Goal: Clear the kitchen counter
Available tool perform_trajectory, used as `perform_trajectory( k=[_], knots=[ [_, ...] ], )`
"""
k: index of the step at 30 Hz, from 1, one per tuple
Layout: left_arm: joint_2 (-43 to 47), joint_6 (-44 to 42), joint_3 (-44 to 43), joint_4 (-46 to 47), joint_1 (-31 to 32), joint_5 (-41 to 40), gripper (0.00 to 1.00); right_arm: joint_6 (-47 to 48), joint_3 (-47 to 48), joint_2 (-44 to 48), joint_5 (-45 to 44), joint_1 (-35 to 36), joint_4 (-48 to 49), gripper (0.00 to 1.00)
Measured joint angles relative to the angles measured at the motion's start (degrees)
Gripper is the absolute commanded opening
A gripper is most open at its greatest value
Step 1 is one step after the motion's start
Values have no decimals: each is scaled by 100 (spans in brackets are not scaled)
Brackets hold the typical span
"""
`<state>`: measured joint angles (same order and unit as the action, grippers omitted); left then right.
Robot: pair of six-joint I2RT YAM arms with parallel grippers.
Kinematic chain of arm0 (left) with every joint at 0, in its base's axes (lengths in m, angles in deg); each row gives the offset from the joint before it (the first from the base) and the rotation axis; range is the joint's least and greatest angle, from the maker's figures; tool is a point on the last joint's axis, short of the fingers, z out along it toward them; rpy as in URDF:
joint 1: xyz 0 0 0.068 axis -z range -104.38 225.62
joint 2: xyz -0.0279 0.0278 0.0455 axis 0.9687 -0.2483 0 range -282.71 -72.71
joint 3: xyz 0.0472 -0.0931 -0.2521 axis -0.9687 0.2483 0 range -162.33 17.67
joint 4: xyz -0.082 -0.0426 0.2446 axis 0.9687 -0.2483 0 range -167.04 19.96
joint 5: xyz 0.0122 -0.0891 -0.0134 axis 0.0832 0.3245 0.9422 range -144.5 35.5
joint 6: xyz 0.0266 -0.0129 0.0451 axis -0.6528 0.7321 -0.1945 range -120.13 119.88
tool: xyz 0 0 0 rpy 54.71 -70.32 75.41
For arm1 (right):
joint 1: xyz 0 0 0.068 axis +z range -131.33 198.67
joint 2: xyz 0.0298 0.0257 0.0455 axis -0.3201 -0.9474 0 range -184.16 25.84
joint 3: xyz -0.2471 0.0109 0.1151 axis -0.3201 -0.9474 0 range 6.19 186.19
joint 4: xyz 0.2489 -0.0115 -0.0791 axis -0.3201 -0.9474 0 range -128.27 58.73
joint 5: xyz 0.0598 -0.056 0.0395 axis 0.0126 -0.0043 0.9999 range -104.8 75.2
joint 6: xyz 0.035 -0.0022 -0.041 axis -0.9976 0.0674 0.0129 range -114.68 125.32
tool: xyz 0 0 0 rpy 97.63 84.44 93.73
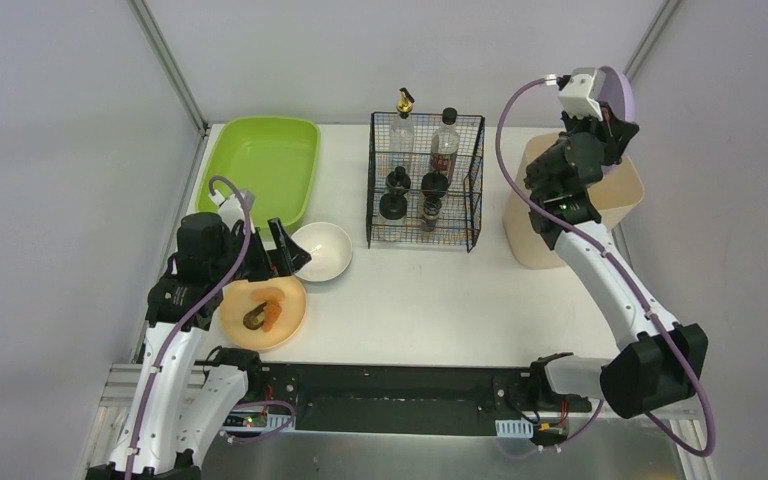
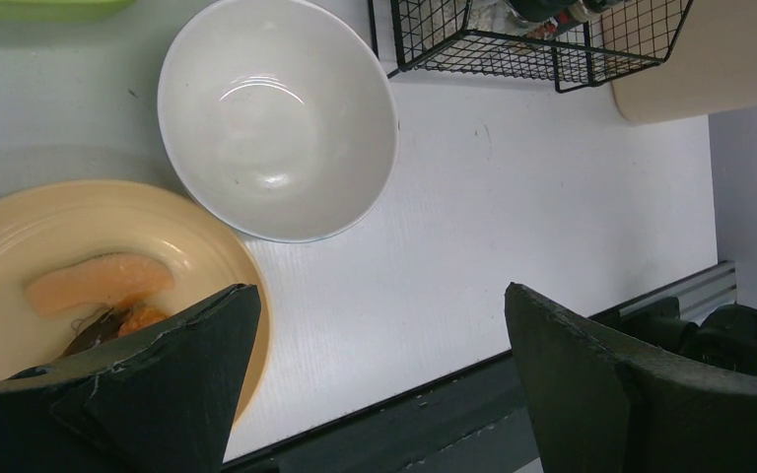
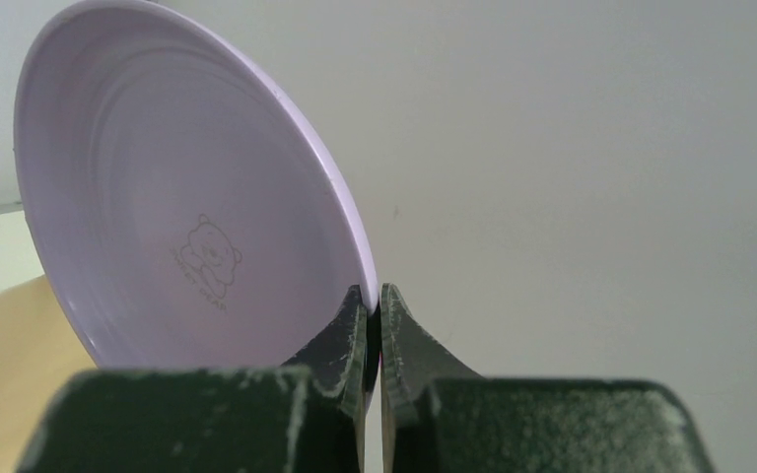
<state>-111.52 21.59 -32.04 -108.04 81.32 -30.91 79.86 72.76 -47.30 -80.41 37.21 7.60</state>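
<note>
Green plastic forms the shallow rectangular tray [image 1: 260,165] lying well to the left of the black wire basket [image 1: 425,238]. Both rest on the kitchen counter [image 1: 440,300], the flat white tabletop that spreads out from the basket on every side and ends at a black-and-metal rail nearer than it.

Left of the basket and nearer, the left gripper [image 2: 375,296] hangs with its fingers wide apart and nothing between them. Below it lies a round peach-coloured plate [image 1: 292,318] with orange food scraps [image 1: 265,315] on it. One dark finger covers part of the scraps in the left wrist view, so what they are is hard to tell. An empty round white bowl [image 1: 325,250] sits just beside that plate, between it and the basket.

The basket holds upright bottles [image 1: 444,145] and small dark jars; their labels are too small to read.

Just right of the basket stands a tall beige bin [image 1: 528,245], its opening largely covered by the right arm. Above it, the right gripper [image 3: 375,296] is pinched tight on the rim of a round lilac plastic plate [image 3: 187,197] held on edge. A faint bear outline marks the plate; the lettering under it is unreadable, and the fingers hide the plate's lower edge.
</note>
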Motion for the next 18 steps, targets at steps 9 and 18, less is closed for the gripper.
perform_trajectory(
  k=[9,18],
  knots=[
    [-2,0,2,0,0,-4,100,-2131,992,385,247,116,-2544,0],
    [-15,-2,2,0,0,-4,100,-5226,2232,1040,1513,273,-5702,0]
  ],
)
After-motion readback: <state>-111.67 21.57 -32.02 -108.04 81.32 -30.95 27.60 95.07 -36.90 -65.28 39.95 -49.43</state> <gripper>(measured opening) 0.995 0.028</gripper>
